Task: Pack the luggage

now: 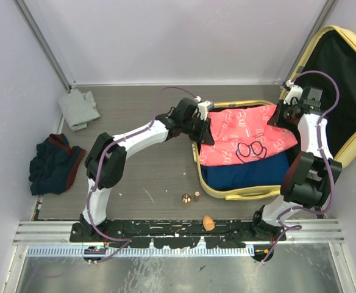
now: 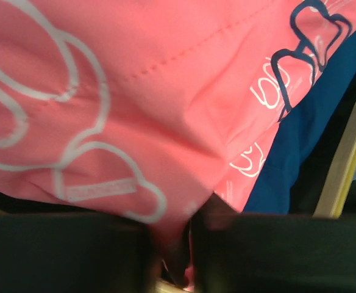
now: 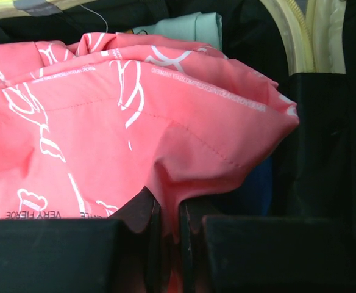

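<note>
Starting with the biggest thing, we see one pale yellow hard-shell suitcase (image 1: 236, 194) lying open at the right side of the table (image 1: 147, 165), its black-lined lid leaning back towards the right wall. We judge the shell stiff and bulky, best taken by its rim and not something to shift now. Across its base is spread one pink garment (image 1: 245, 131) with white printing, which looks light, limp and a little slick, so we would take it at the hems, where it is gripped now. The left gripper (image 1: 201, 119) pinches its left edge and the right gripper (image 1: 283, 116) its right corner, both pairs of fingers drawn narrow on the fabric. Under it lies one blue garment (image 1: 245, 171), and one pale green fold (image 3: 190, 27) shows behind it in the right wrist view. Out on the table at the left lie one dark navy and red garment (image 1: 55, 165) and one folded grey cloth (image 1: 79, 110). Near the suitcase's front rim stand two small copper-coloured pieces (image 1: 186, 198), and one small orange bit (image 1: 208, 222) lies by the base rail.
</note>
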